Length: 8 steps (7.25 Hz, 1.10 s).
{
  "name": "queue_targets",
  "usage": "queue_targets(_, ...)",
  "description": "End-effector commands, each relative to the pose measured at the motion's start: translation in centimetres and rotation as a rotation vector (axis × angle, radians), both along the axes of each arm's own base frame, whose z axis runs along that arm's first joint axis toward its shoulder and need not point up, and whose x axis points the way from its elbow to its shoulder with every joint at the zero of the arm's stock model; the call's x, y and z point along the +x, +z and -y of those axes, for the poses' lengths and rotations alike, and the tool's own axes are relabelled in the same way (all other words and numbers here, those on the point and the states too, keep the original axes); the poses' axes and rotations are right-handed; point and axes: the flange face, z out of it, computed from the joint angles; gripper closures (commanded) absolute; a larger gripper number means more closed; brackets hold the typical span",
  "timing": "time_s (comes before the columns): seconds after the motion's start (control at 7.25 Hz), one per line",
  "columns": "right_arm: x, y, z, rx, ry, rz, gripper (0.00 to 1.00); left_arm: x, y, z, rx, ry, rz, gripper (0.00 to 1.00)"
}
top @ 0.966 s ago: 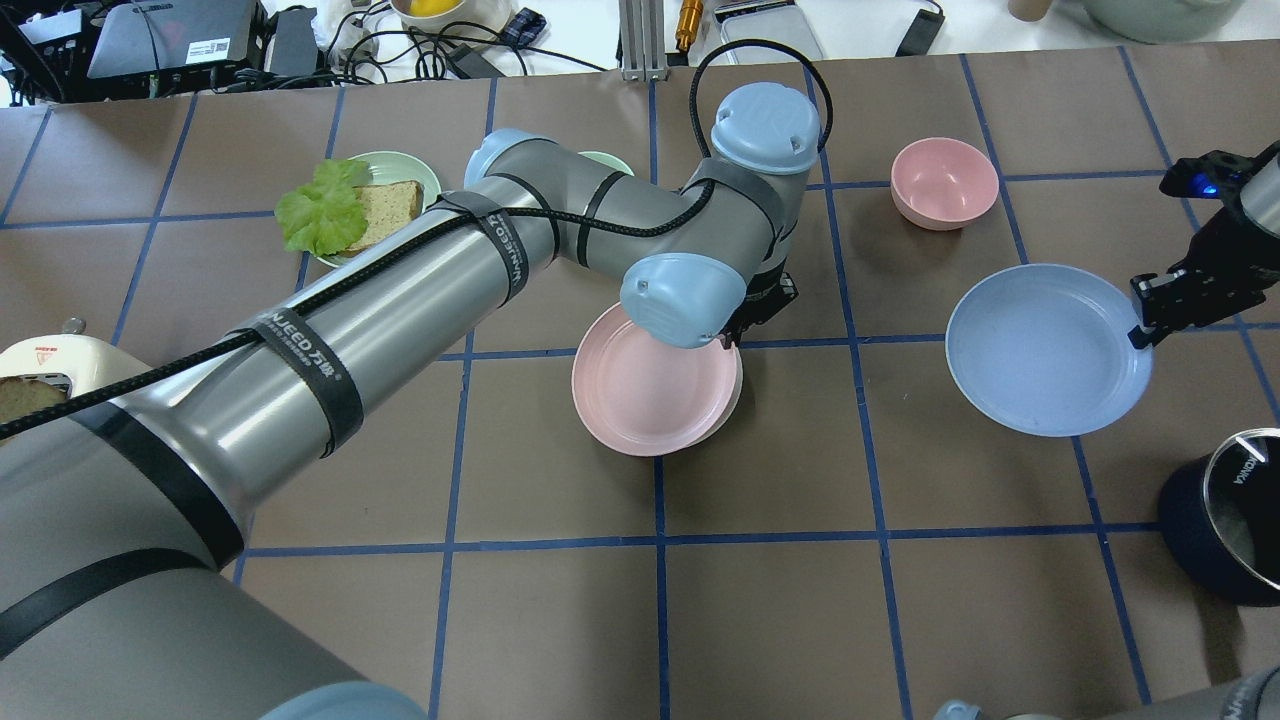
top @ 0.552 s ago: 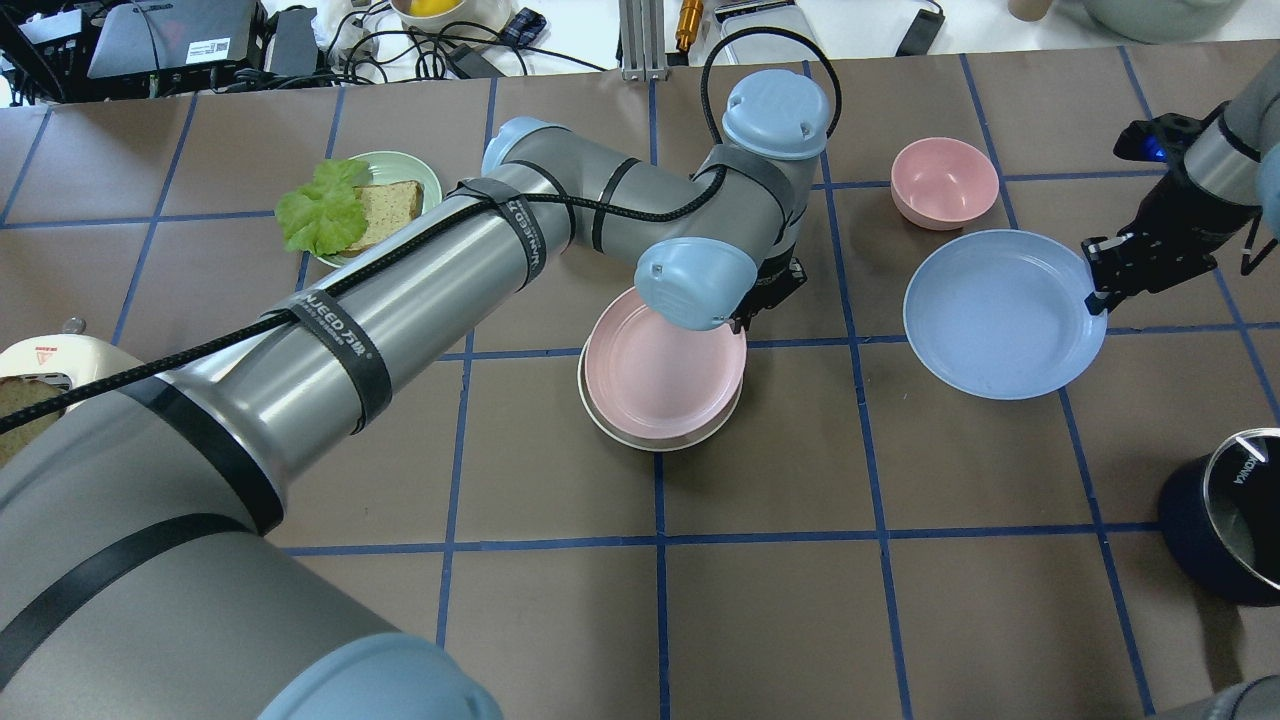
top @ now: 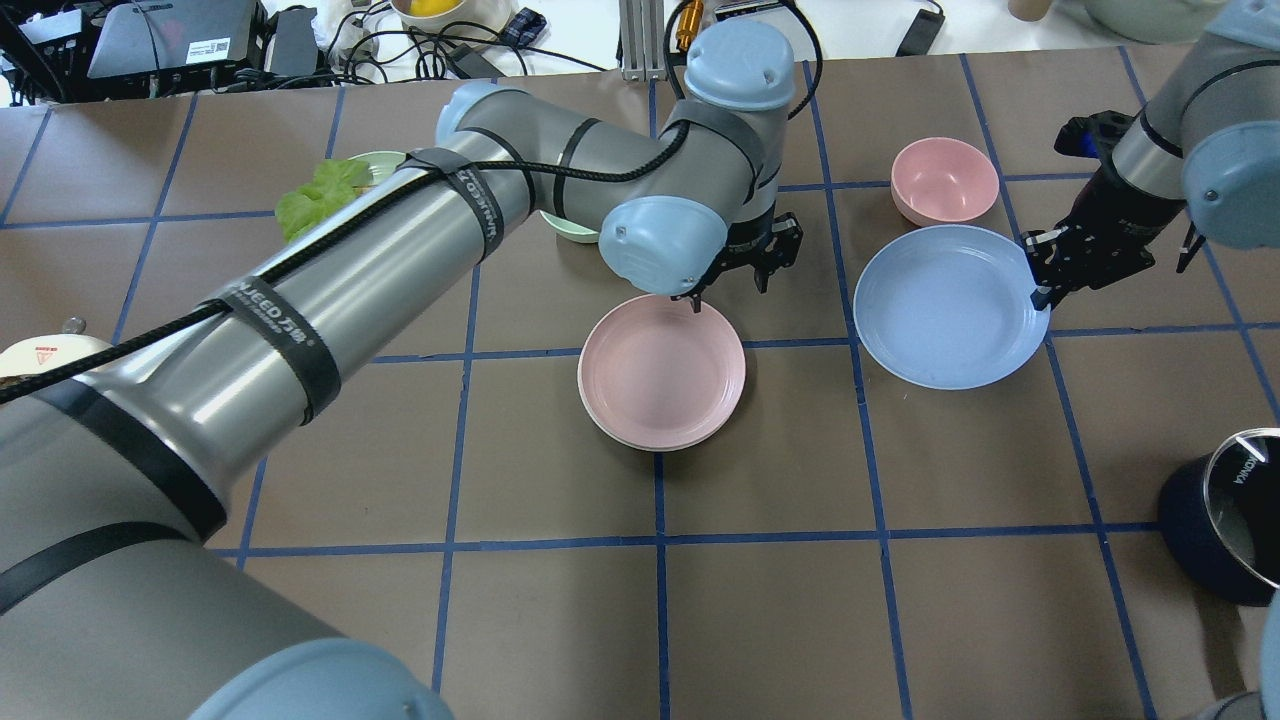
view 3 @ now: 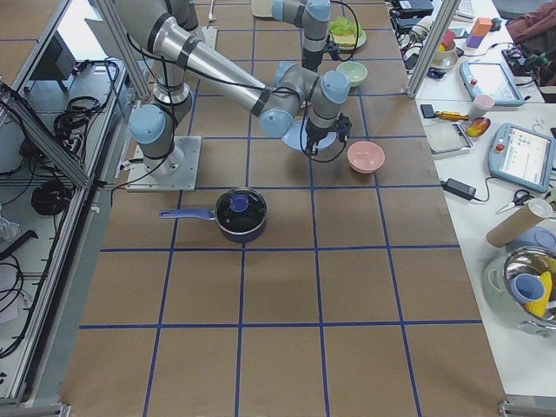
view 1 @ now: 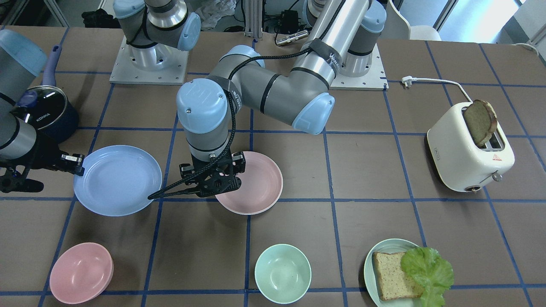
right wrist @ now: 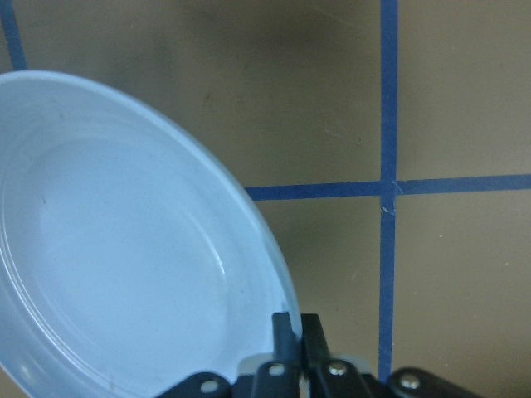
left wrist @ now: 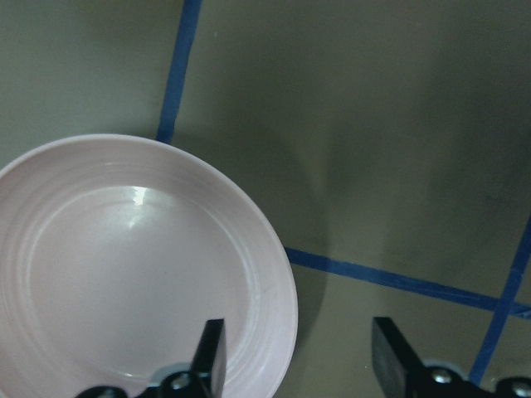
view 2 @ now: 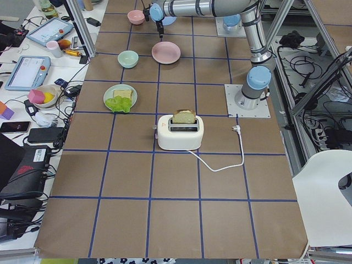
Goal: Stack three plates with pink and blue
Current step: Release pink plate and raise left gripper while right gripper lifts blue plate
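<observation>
Since a second ago your left gripper (top: pixel 730 288) had let go and drawn back to 1 o'clock of the pink plate (top: pixel 662 372), and the blue plate (top: pixel 940 305) had come nearer it. Overhead, your right gripper (top: pixel 1040 290) pinched the blue rim at 3 o'clock. The left wrist view showed fingers (left wrist: pixel 211 352) spread wide, one over the pink rim; the right wrist view, jaws tight on blue.

Silver tubes (top: pixel 350 290), pale blue joint caps (top: pixel 660 240), braided black cable (top: pixel 600 178)
</observation>
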Motion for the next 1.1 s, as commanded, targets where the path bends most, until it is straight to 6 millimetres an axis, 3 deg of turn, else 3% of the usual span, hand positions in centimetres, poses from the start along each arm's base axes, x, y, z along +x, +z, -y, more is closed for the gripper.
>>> queue_targets(0.0,6.7,0.2,-0.1,0.013,-0.059,-0.025,1.00,7.4,5.6,1.3,0.036,-0.022,0.006,0.00)
queue_targets(0.28,14.0,0.9,-0.9,0.012,-0.104,-0.043,1.00,14.8,9.4,1.9,0.071,-0.082,0.002,0.00)
queue_targets(0.41,17.2,1.2,-1.4,0.011,-0.133,-0.027,1.00,18.3,12.4,1.0,0.093,-0.103,-0.002,0.00)
queue_targets(0.69,23.1,0.9,-2.5,-0.009,-0.172,-0.037,1.00,20.2,20.8,-5.0,0.062,-0.223,-0.002,0.00)
queue_targets(0.83,25.8,0.2,-2.8,-0.026,-0.176,-0.039,1.00,21.5,23.2,-6.0,0.009,-0.256,-0.008,0.00)
queue_targets(0.97,27.6,-1.1,-3.4,-0.009,-0.171,-0.045,1.00,22.6,23.9,-6.6,-0.001,-0.250,-0.009,0.00)
